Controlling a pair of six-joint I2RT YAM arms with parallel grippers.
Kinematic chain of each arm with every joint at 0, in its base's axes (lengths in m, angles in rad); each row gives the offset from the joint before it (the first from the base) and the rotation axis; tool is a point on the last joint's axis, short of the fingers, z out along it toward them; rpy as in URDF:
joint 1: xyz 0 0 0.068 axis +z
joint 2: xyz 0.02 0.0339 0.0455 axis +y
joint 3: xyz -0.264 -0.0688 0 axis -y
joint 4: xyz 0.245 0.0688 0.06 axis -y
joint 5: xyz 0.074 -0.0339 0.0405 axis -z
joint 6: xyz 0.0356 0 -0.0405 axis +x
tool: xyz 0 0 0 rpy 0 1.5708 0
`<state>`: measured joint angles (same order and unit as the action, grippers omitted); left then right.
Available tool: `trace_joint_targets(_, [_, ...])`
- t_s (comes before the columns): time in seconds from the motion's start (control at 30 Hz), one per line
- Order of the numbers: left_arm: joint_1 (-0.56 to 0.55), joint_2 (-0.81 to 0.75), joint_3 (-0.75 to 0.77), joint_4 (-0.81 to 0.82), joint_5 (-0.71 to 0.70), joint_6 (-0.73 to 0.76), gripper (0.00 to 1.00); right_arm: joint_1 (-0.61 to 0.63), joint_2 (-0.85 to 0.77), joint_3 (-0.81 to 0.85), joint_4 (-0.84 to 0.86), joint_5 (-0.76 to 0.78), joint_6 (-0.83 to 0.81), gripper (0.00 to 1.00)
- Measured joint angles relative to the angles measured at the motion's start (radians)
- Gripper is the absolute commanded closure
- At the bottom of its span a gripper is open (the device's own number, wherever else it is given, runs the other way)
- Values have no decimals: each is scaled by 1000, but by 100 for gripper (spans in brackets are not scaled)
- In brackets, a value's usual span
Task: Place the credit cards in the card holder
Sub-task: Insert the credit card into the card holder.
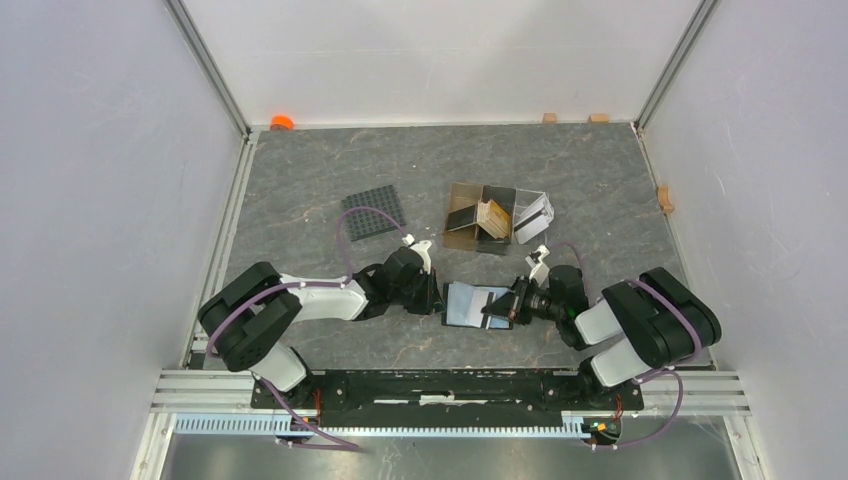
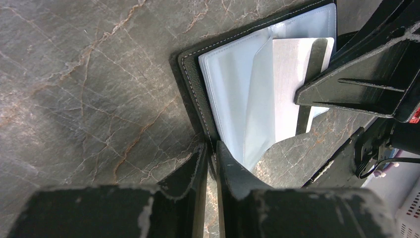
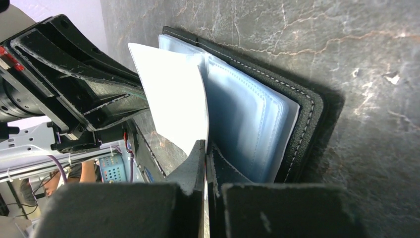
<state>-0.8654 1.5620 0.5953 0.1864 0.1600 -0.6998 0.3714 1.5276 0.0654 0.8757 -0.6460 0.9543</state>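
Black card holder (image 1: pixel 468 305), one, open; left gripper (image 1: pixel 439 300), right gripper (image 1: pixel 511 306) pinching it.

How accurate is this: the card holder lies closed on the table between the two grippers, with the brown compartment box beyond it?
Not closed: the card holder lies open, its pale sleeves fanned out in the left wrist view. It does lie between the left gripper and right gripper, brown compartment box beyond.

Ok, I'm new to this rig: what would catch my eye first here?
Front and centre, the left gripper pinches the open card holder by its cover while the right gripper holds up a pale inner leaf. Behind them, a brown box holds credit cards.
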Motion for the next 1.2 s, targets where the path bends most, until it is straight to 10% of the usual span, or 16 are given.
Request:
trace_joint_targets(0.57, [1, 14, 14, -2, 9, 42, 90, 31, 80, 85, -27, -26, 0, 98])
trace_joint_targets(1.2, [1, 14, -8, 50, 6, 34, 98, 76, -120, 217, -420, 91, -150, 44])
